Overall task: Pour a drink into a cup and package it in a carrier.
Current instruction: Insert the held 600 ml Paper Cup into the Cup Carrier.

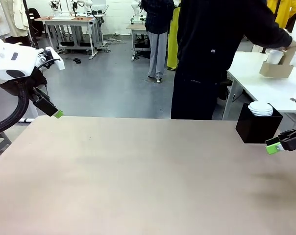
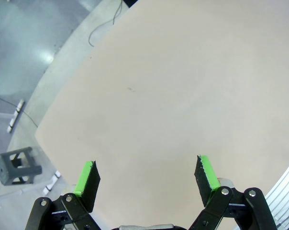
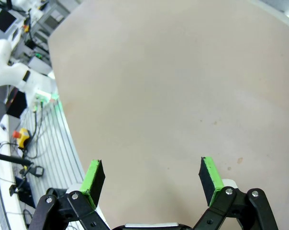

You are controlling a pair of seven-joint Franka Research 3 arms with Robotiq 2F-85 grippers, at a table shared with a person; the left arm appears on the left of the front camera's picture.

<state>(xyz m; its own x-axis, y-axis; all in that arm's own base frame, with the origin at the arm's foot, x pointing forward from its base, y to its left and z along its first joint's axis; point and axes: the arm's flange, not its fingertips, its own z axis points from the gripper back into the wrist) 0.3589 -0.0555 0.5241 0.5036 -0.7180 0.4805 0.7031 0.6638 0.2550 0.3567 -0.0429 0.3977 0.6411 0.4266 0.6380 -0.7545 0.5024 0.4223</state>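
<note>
At the far right a person reaches over to a white side table and holds the brown cardboard carrier (image 1: pixel 274 70), and a white cup (image 1: pixel 275 56) stands in it. The drink is that white cup. My left gripper (image 1: pixel 57 113) hangs at the table's far left edge, well away from both. In the left wrist view this gripper (image 2: pixel 147 175) is open, with bare tabletop between its green pads. My right gripper (image 1: pixel 272 146) hovers at the table's right edge, just below a black box. In the right wrist view that gripper (image 3: pixel 151 178) is open and holds nothing.
A black box (image 1: pixel 256 128) with a stack of white lids (image 1: pixel 260 108) stands at the table's far right corner. The person in dark clothes (image 1: pixel 211 54) stands at the far edge. The beige tabletop (image 1: pixel 138 171) spreads wide between the arms.
</note>
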